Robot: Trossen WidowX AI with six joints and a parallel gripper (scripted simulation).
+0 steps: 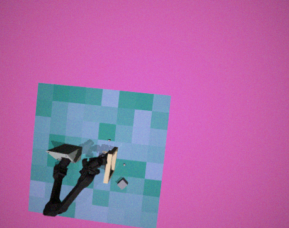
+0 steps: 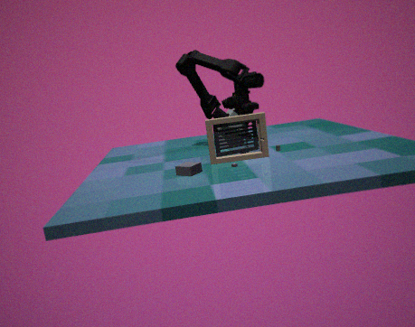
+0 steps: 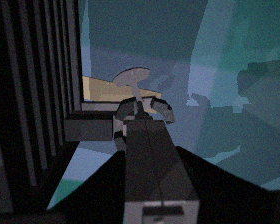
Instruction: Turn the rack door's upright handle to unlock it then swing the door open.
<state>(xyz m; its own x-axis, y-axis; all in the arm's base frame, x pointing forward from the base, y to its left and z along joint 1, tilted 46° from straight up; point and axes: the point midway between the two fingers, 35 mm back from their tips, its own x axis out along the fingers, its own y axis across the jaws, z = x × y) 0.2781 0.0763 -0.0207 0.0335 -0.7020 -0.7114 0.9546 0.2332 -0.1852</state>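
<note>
The rack's tan frame (image 1: 106,174) (image 2: 239,158) stands upright. The dark slatted door (image 2: 235,141) (image 3: 38,80) shows inside the frame's outline in the exterior view and fills the left of the wrist view. My gripper (image 3: 148,156) reaches down from above on the robot's side of the frame. It is shut on the door handle, whose pale stem and rounded flange (image 3: 131,76) show just past the fingers. The handle is mostly hidden by the gripper in the top and exterior views. How far it is turned, and whether the door stands slightly ajar, I cannot tell.
A grey block (image 1: 122,183) (image 2: 188,169) lies on the chequered table (image 1: 141,119) (image 2: 125,191), beyond the frame. Two tiny pieces stand near the rack, one beyond the frame (image 1: 124,164) (image 2: 234,165) and one beside its handle end (image 1: 109,140) (image 2: 278,147).
</note>
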